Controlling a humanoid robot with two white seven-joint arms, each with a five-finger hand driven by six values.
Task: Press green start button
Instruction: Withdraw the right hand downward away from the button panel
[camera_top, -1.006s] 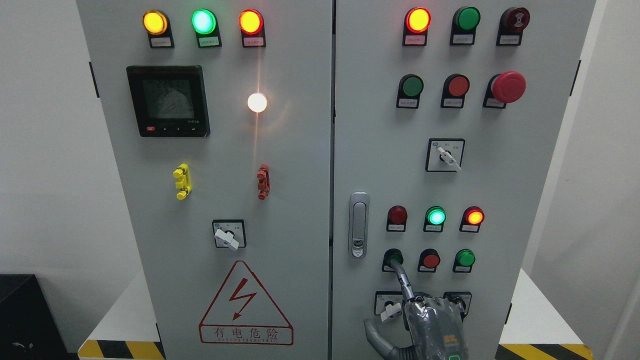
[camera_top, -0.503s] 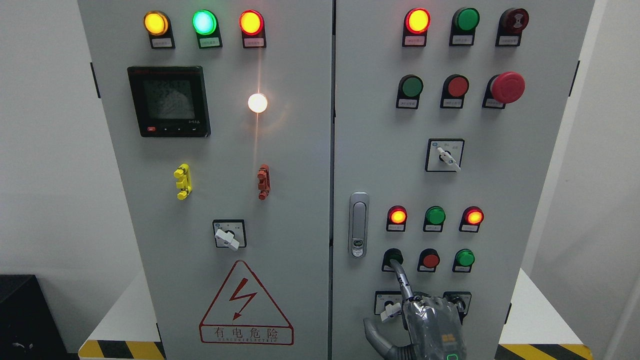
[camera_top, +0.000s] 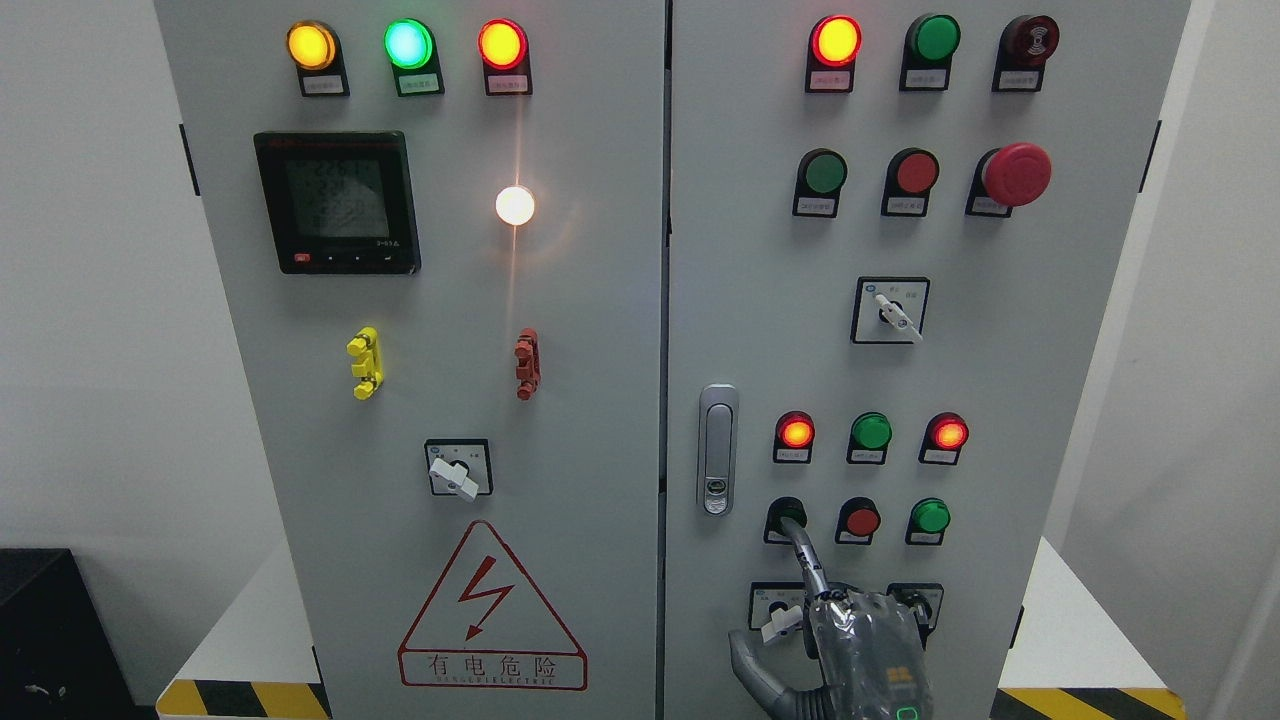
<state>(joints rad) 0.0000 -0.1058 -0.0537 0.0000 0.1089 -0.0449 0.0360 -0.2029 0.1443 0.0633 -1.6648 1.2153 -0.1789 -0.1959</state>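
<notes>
My right hand (camera_top: 868, 640) has one finger (camera_top: 805, 560) stretched straight up-left, others curled, tip touching the green button (camera_top: 787, 516) directly above.

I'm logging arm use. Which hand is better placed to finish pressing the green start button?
Right. The right hand comes in at the bottom edge, right of the middle, with its index finger extended to the green start button on the cabinet's right door. The left hand is out of view.

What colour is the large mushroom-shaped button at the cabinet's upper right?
Red: the mushroom button, clearest in the head view.
</notes>
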